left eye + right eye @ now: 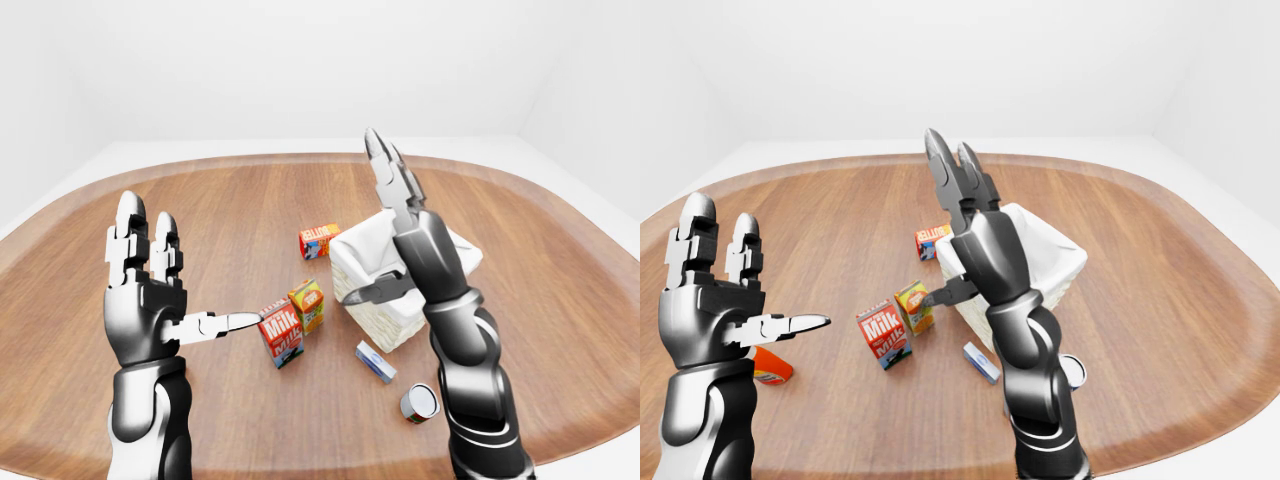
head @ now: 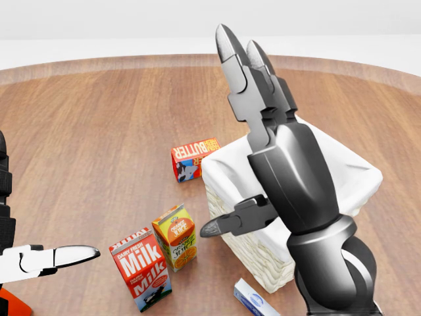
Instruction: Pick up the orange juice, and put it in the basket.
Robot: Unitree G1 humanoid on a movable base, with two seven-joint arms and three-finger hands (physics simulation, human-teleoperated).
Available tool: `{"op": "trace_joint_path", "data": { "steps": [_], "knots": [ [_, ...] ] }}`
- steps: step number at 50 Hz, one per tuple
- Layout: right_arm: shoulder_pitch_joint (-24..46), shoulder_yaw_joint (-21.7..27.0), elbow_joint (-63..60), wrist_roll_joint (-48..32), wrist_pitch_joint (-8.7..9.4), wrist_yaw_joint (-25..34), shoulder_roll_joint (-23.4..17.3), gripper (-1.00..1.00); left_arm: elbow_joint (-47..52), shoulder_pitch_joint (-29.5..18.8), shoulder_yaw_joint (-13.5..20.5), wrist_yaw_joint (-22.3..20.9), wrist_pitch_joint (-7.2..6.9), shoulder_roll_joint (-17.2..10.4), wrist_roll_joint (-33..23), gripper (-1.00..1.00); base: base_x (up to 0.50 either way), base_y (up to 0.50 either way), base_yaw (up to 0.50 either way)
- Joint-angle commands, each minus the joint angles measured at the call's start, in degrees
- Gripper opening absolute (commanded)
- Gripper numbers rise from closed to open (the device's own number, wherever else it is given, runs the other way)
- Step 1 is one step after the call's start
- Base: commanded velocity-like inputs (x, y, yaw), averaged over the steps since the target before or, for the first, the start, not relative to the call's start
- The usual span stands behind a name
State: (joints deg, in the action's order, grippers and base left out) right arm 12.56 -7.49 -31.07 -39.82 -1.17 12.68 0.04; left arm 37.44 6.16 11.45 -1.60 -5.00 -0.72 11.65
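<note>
The orange juice carton (image 2: 175, 237) stands upright on the wooden table, just left of the white wicker basket (image 2: 263, 258) and right of a red milk carton (image 2: 141, 268). My right hand (image 2: 227, 135) is raised above the table with fingers straight up and thumb out, open and empty. It covers part of the basket, and its thumb points at the juice from the right without touching it. My left hand (image 1: 190, 268) is raised at the left, open and empty, with its thumb tip near the milk carton's top in the left-eye view.
A butter box (image 2: 194, 158) lies above the juice in the head view. A small blue-white box (image 1: 375, 361) and a can (image 1: 420, 403) lie below the basket. An orange-red item (image 1: 770, 367) lies behind my left forearm. The table's back edge (image 1: 300, 160) runs straight.
</note>
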Motion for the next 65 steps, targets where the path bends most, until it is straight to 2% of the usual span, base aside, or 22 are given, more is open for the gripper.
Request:
{"op": "trace_joint_path", "data": {
  "steps": [1,4,17,21,34,38,50,65],
  "knots": [
    [8.1,1.7,6.5,-6.3,-3.28,3.3,-0.4,1.0,0.0,0.0,0.0,0.0,0.0,0.0,0.0,1.0,0.0,0.0,0.0],
    [9.1,1.8,9.6,-7.7,-3.83,3.4,-0.9,1.0,0.0,0.0,0.0,0.0,0.0,0.0,0.0,1.0,0.0,0.0,0.0],
    [16.3,2.1,20.4,-13.7,-3.83,3.8,-0.7,1.0,-0.1,-0.3,0.2,0.2,0.0,-0.1,0.4,1.0,0.0,0.0,0.0],
    [20.1,2.3,22.4,-14.3,-3.83,5.6,-0.6,1.0,-0.1,-0.3,0.2,0.3,0.0,-0.1,0.4,1.0,0.0,0.0,0.0],
    [26.1,1.2,31.0,-18.3,-3.83,10.5,-0.2,1.0,-0.3,-0.3,0.1,0.3,0.0,-0.1,0.4,1.0,0.0,0.0,0.0],
    [29.0,1.1,36.6,-21.4,-3.83,8.9,-1.3,1.0,-0.2,-0.3,0.1,0.3,0.0,-0.1,0.4,1.0,0.0,0.0,0.0],
    [32.1,0.1,46.1,-28.0,-3.83,8.0,-0.8,1.0,-0.1,-0.3,0.0,0.4,0.0,-0.1,0.4,1.0,0.0,0.0,0.0],
    [34.6,0.1,54.5,-31.6,-3.83,6.6,-0.2,1.0,-0.3,-0.3,0.0,0.5,0.0,-0.1,0.5,1.0,0.0,0.0,0.0]
  ]
}}
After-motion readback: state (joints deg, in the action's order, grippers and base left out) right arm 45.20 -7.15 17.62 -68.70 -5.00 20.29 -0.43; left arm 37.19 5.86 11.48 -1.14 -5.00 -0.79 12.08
